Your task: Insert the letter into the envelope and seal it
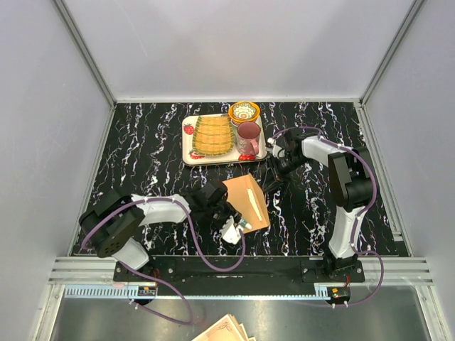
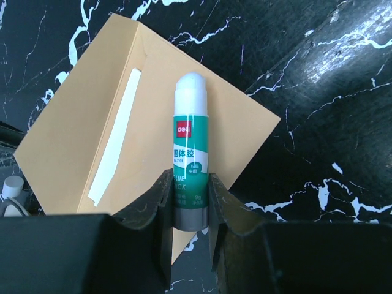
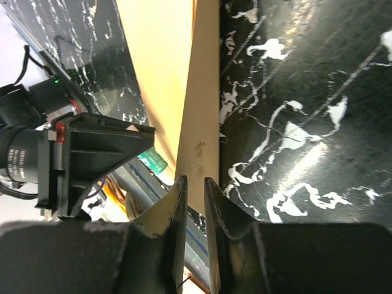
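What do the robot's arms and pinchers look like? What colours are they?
The left arm and the right arm have chunky black joints joined by white tubes. A thin purple cable loops along each. The left gripper and right gripper each end in two black, angular fingers.

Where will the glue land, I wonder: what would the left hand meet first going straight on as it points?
The left hand grips a glue stick, uncapped tip leading. Straight on, that tip would probably meet the envelope first, beside its white strip; how high it hangs is unclear.
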Controlling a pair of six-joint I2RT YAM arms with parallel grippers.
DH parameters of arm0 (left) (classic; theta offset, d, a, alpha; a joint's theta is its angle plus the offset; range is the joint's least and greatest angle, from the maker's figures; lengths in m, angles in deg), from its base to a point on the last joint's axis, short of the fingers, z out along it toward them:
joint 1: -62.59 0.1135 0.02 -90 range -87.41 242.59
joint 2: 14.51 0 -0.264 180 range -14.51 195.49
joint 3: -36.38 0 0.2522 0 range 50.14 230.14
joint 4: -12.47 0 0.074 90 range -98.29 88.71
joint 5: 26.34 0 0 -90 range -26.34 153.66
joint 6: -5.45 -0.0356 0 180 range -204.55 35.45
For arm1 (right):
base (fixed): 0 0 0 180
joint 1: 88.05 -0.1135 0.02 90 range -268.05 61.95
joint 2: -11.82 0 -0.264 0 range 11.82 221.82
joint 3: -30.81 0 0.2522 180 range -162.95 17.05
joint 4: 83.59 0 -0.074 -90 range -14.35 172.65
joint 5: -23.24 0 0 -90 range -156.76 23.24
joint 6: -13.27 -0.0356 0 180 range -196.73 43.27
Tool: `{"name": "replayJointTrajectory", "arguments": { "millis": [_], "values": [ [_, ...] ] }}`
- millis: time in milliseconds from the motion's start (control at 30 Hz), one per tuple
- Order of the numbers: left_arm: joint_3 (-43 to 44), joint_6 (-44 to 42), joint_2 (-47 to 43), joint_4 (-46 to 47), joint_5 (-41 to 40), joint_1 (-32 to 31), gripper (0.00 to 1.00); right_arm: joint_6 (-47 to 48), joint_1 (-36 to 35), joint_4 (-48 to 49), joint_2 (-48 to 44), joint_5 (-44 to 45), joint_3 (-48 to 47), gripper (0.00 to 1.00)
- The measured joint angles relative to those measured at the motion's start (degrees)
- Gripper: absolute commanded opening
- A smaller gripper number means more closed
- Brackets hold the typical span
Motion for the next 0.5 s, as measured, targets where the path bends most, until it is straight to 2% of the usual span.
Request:
{"name": "replayJointTrajectory", "arguments": {
  "millis": [333,500],
  "values": [
    [0.0,-0.8,0.4,0.5,0.7,0.0,0.0,-3.4,-4.7,0.7,0.5,-2.5,0.0,0.22],
    [0.0,-1.0,0.4,0.5,0.8,0.0,0.0,-3.8,-6.2,2.0,3.7,-2.4,0.0,0.22]
  ]
}}
